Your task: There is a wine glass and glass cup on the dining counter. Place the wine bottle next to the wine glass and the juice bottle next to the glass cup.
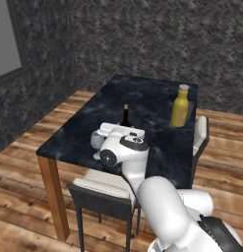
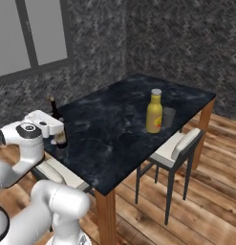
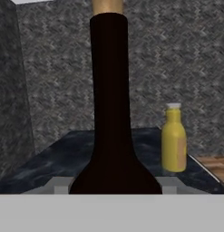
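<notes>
No readable writing anywhere; the juice bottle only showed a blurred orange patch on its yellow side, pale cap on top. My fingers were clamped on the wine bottle high on its body, neck rising straight up past my camera. The bottle stood upright at the near edge of the desk, away from the corner closest to my base. My arm was folded, elbow up, hand level and reaching forward over a chair. Juice bottle stood well apart at the far side edge, glass cup just beside it, faint grey. Second chair tucked there.
</notes>
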Controlling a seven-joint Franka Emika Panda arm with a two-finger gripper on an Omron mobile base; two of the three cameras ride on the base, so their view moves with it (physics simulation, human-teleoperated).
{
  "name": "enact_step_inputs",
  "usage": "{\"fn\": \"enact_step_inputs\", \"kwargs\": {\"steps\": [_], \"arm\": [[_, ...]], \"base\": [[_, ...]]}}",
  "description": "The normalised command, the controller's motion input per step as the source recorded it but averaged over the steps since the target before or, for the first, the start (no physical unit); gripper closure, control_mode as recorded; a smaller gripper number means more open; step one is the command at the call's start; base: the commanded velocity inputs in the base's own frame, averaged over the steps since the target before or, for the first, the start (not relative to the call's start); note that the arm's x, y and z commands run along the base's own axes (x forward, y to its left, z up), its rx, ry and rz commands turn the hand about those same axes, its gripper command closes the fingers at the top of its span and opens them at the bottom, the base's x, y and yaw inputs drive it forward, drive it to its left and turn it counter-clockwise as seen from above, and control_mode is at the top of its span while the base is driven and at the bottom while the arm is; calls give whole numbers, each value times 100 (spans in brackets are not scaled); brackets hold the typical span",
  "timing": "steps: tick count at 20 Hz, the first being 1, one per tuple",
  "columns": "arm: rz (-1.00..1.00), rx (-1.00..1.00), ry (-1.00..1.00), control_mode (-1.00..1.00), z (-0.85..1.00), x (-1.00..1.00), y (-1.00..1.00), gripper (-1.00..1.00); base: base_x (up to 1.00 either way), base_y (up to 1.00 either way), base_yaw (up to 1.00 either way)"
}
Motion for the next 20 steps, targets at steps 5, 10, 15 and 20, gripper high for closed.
{"fn": "enact_step_inputs", "kwargs": {"steps": [5,10,15,20], "arm": [[1,0,0,-100,-22,15,1,100],[2,0,0,-100,-25,11,4,100],[6,0,0,-100,-19,12,1,100],[9,0,-4,-100,-13,16,2,100]], "base": [[0,0,0],[0,0,0],[0,0,0],[0,0,0]]}}
